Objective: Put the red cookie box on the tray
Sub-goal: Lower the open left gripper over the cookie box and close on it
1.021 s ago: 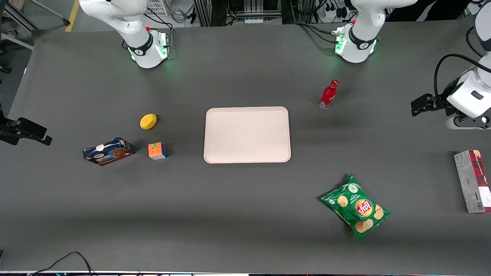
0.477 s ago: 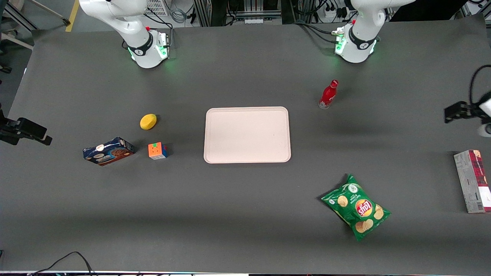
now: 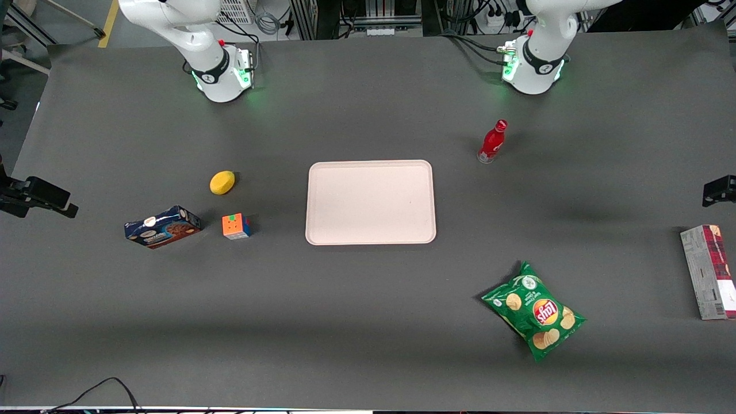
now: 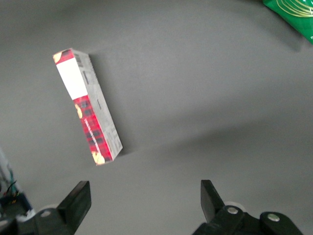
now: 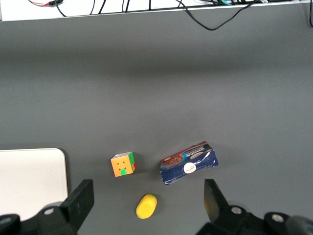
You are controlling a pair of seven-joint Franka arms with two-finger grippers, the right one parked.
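While our gripper (image 4: 142, 205) hangs above the red cookie box (image 4: 87, 106), its fingers gape wide, empty.
We judge this an approach; the tray (image 3: 370, 202) sits well apart.

My gripper (image 4: 142, 203) hangs open over the dark grey table (image 3: 368, 310). On it lie the tray (image 3: 370, 202) at the middle, the red cookie box (image 3: 708, 271) at my end, a green chip bag (image 3: 534, 311), a standing red bottle (image 3: 493, 141), a lemon (image 3: 222, 182), a puzzle cube (image 3: 236, 226) and a blue cookie box (image 3: 163, 226).
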